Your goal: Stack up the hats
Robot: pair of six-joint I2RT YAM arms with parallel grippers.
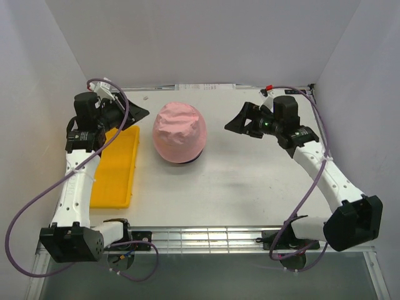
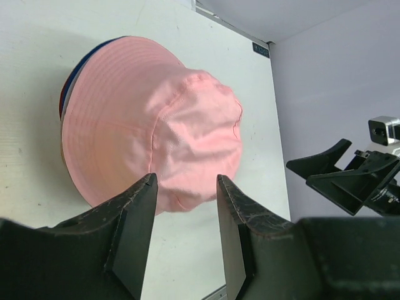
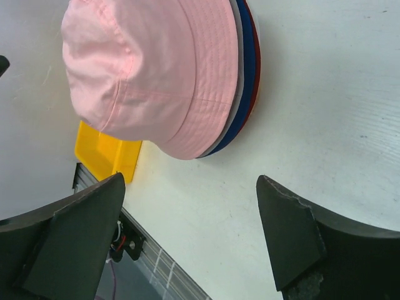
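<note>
**Seemingly done: 4 hats in one pile, both arms clear of it**

Well, we read this as the last step, or v. near it. The light pink soft fabric hat sits on top of the pile at mid-table, dome up. The left gripper hangs just left of the pile, over the far end of the yellow plastic tray. The right gripper hangs to the pile's right, apart from it. Neither touches a hat. The left jaws stand parted w/ nothing between them; the right jaws are spread wide, also empty.

Next move, as we judge it: little beyond a check that the brims sit square. If one hangs off, a light nudge at the rim, w/o dragging the soft pile across the white table, should do.

Views differ a lot here. From the top we get only the pink dome plus a dark sliver at its near edge, so the count can't be checked there. The right wrist view shows the proof: under the pink brim lie the grey hat brim, the navy blue hat brim and the dark red knit hat brim, nested. The left wrist view shows blue and red edges only; grey we can't pick out for sure.
</note>
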